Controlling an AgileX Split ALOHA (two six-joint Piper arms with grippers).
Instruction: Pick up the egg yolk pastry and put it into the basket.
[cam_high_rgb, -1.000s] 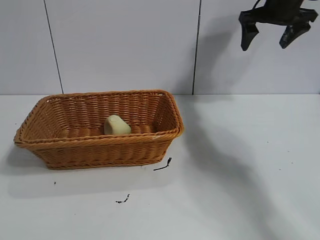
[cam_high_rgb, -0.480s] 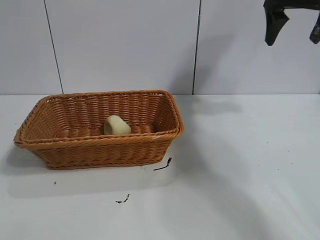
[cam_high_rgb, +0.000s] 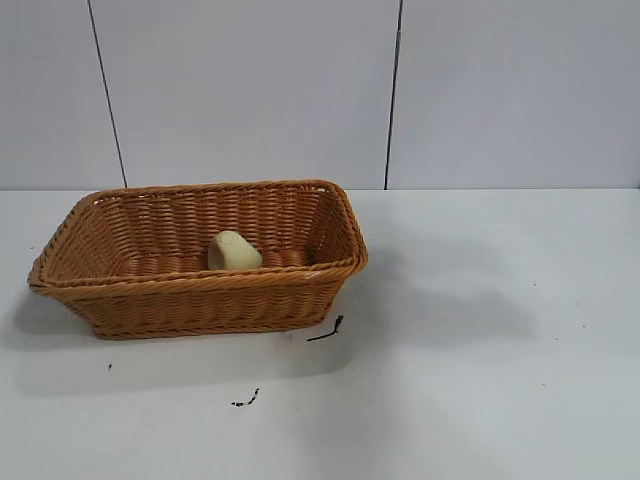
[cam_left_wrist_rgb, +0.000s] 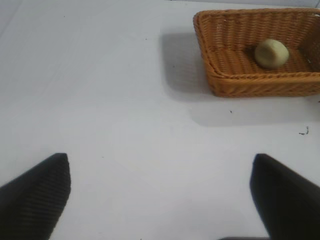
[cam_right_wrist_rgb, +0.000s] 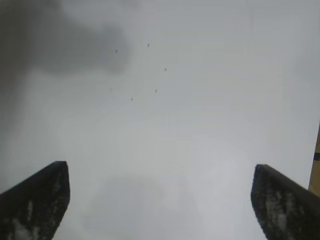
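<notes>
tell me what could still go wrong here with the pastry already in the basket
1. The pastry lies tilted on the basket floor, so a knock to the basket might roll it, though the walls would likely keep it in.
2. The basket sits well in on the table at the left of the exterior view; a push would hardly slide it off.
3. The left tool and right tool both hang open and empty above bare table, so little risk from them.

One egg yolk pastry (cam_high_rgb: 233, 251), one basket (cam_high_rgb: 200, 285), two tools, left tool (cam_left_wrist_rgb: 160, 195), right tool (cam_right_wrist_rgb: 160, 200)
</notes>
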